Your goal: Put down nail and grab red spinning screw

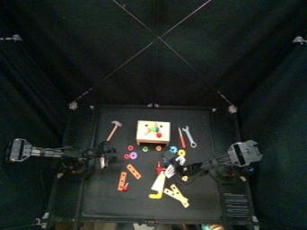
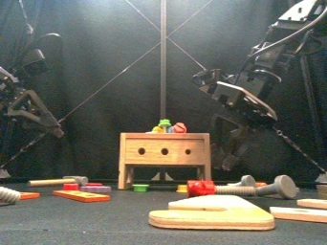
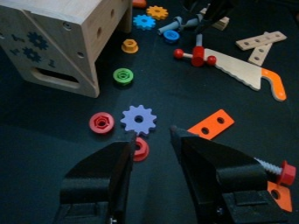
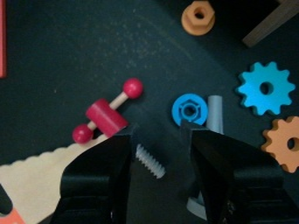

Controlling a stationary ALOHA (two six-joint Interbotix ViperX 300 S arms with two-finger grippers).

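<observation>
R gripper (image 4: 162, 149) hovers low over the counter (image 4: 70, 52), fingers spread w/ nothing between them; the gap sits right above the red screw's grey threaded shaft, with a grey nail (image 4: 214, 109) lying flat beside a blue nut (image 4: 187, 108), so the nail looks already put down. The red screw (image 4: 107, 114), a stubby piece w/ a red body and round red knobs at its ends, lies free on the counter just beside the nail and nut, next to the toothed edge of a wooden toy saw (image 4: 47, 179). A blue gear (image 4: 267, 85) and an orange gear (image 4: 284, 144) lie on the nail's other side.

L gripper (image 3: 158, 162) hangs over its own patch of counter near the wooden toy box (image 3: 52, 39), fingers apart and holding nothing, above a purple cog (image 3: 139, 118) and red ring (image 3: 103, 122).

Likely handling: the screw is prob. light, rigid plastic or painted wood, smooth, and round enough to roll or spin away if nudged. Best hold appears to be across the thicker red middle, fingers squared to its long axis, not on the knobs, which could slip out. Saw teeth close by leave little room on that side.
</observation>
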